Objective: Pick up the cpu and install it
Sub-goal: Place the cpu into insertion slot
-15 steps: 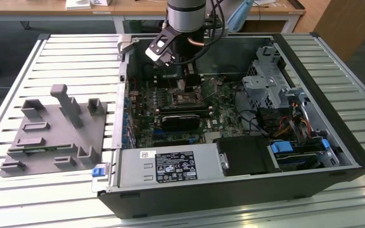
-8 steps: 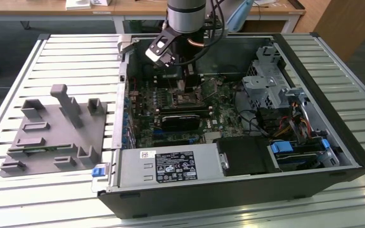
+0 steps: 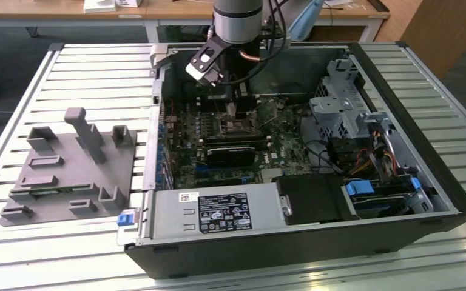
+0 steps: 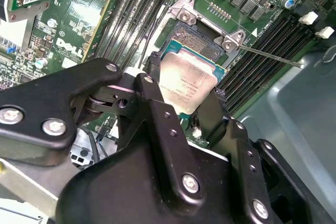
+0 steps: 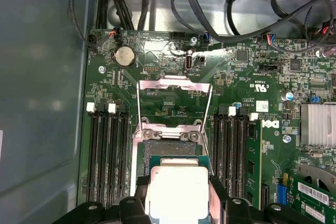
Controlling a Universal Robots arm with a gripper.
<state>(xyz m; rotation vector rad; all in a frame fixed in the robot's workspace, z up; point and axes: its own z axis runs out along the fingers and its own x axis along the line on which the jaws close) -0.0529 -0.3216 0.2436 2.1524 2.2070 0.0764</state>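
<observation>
Tightly around the cpu [image 4: 190, 77], the claw [image 4: 185, 86], over the socket [image 4: 202, 40].

Arm [image 3: 236, 21] enters the exterior view at 12 o'clock, wrist pointing straight down. Gripper [image 3: 238, 108] hangs low, just off frame centre toward 12 o'clock. In both wrist views, the black fingers [image 4: 209, 115] are clamped on two opposite edges of the cpu [image 4: 185, 90]. The chip is held flat, metal top facing the wrist cameras.
</observation>
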